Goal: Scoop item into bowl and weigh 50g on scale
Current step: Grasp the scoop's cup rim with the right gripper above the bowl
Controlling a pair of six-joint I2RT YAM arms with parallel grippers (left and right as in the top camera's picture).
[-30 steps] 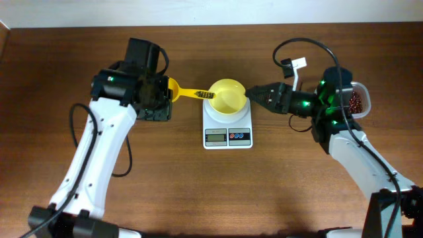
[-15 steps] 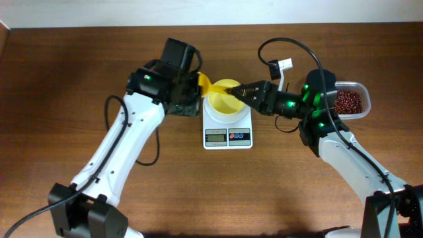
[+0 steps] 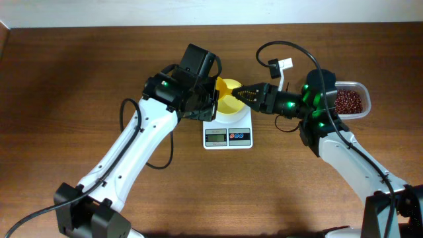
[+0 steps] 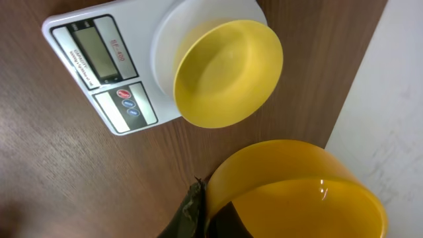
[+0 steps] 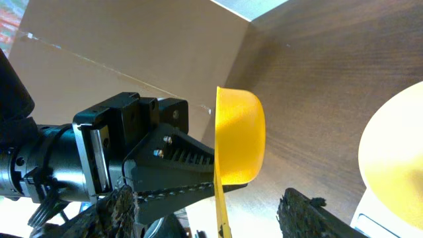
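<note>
Mid-frame, the left end effector (image 3: 210, 104) clamps the yellow scoop (image 4: 297, 188) near the bowl (image 4: 228, 73) on the scale (image 4: 112, 66), while the right end effector (image 3: 241, 94) stands open around it.

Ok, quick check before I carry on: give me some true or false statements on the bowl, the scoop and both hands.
1. The bowl sits on the scale. True.
2. The bowl holds beans. False: it is empty; the beans are in the clear tub.
3. The left hand is shut on the yellow scoop. True.
4. The right hand has clamped the scoop. False: its fingers stand apart on either side of the handle.
</note>
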